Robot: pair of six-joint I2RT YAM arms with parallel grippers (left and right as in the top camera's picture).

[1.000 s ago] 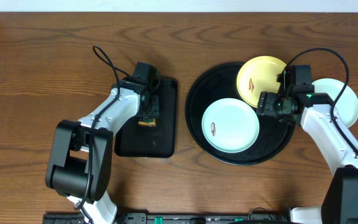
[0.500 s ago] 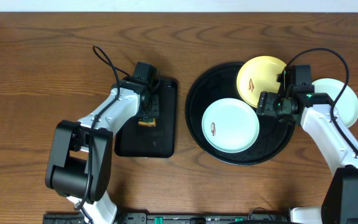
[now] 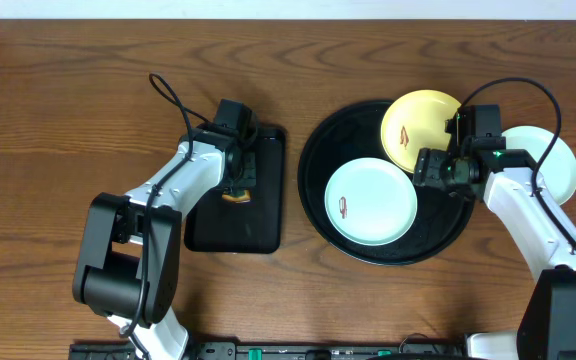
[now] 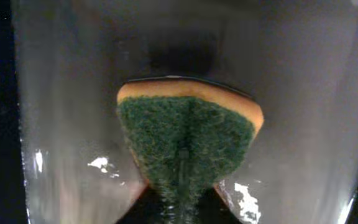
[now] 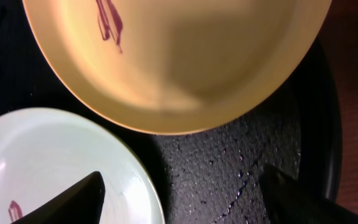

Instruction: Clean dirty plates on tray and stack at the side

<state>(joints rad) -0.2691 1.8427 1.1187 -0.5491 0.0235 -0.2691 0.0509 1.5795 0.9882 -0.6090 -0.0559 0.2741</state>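
Green scouring face of sponge (image 4: 185,143), orange backing behind, creased and pinched in the clenched left gripper (image 3: 236,183) over small rectangular black tray (image 3: 233,228). On the near half of round tray (image 3: 313,155), glossy black and wet-speckled, lies mint plate (image 3: 371,202) with a reddish smear near its left edge. Just beside it, right gripper (image 5: 182,196) hangs over bare tray, fingers spread wide, holding nothing. Beyond, yellow plate (image 3: 418,128), smeared, overlaps the far rim. Off tray at right, second mint plate (image 3: 558,165) sits on table (image 3: 68,100), part-hidden by the arm.
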